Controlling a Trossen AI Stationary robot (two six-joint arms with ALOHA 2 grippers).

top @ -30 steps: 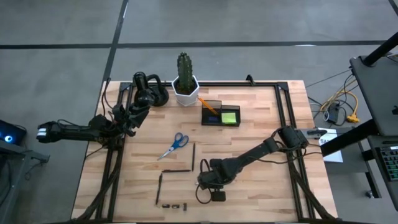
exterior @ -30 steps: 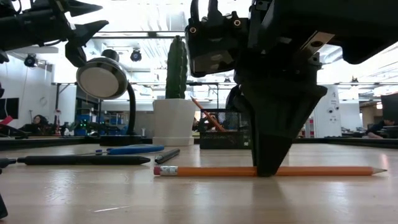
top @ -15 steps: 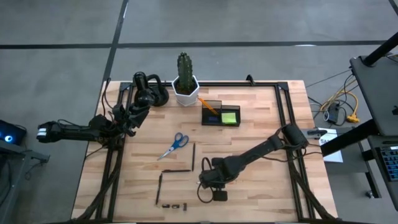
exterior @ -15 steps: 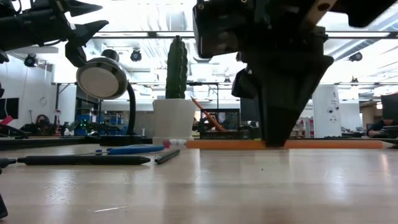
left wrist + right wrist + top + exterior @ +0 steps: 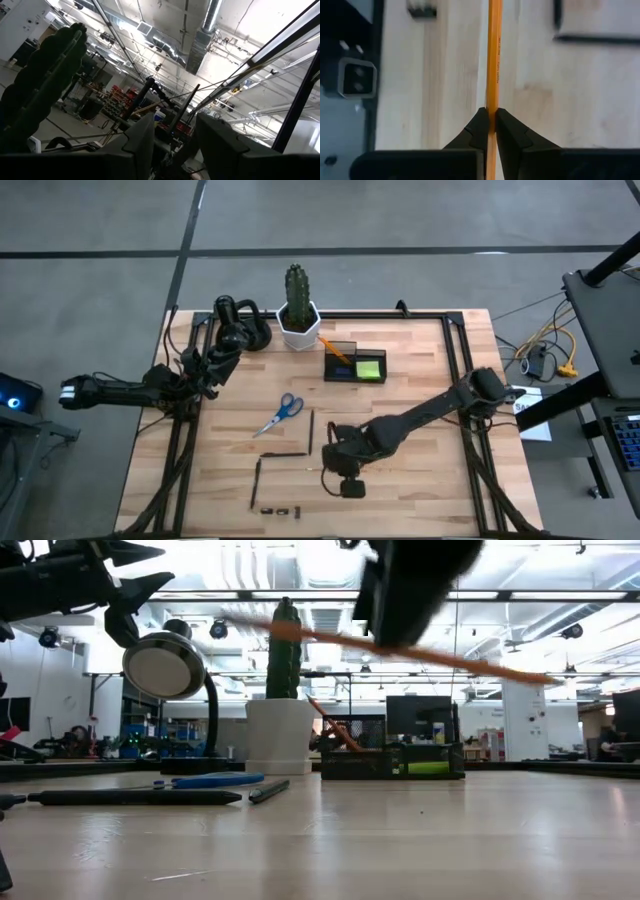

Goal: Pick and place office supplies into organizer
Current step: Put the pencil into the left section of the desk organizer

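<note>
My right gripper (image 5: 405, 600) hangs above the near middle of the table (image 5: 420, 480), shut on a thin orange pencil (image 5: 480, 665) that shows again in the right wrist view (image 5: 494, 60). The dark organizer (image 5: 355, 362) stands at the far middle and holds a green sticky-note pad (image 5: 369, 368) and a leaning orange pencil (image 5: 335, 730). Blue-handled scissors (image 5: 280, 413), dark pens (image 5: 283, 454) and tiny clips (image 5: 280, 509) lie flat on the wood. My left gripper (image 5: 175, 145) waits open, raised at the far left beside the black lamp-like gadget (image 5: 165, 665). My right gripper pinches the pencil's shaft (image 5: 493, 102) about halfway along, between its two fingertips (image 5: 479, 122). The fingers come steeply from above and lie across the pencil. The pencil is lifted clear of the table and tilted, its left end higher in the low view.
A white pot with a cactus (image 5: 297, 320) stands just left of the organizer. Black frame rails (image 5: 470, 430) run along the table's left, right and far sides. Bare wood lies between the gripper and the organizer.
My right gripper has risen from the tabletop, still shut on the pencil. The pencil, which lay flat on the wood a second ago, is now lifted clear and has tipped from level to slanted.
</note>
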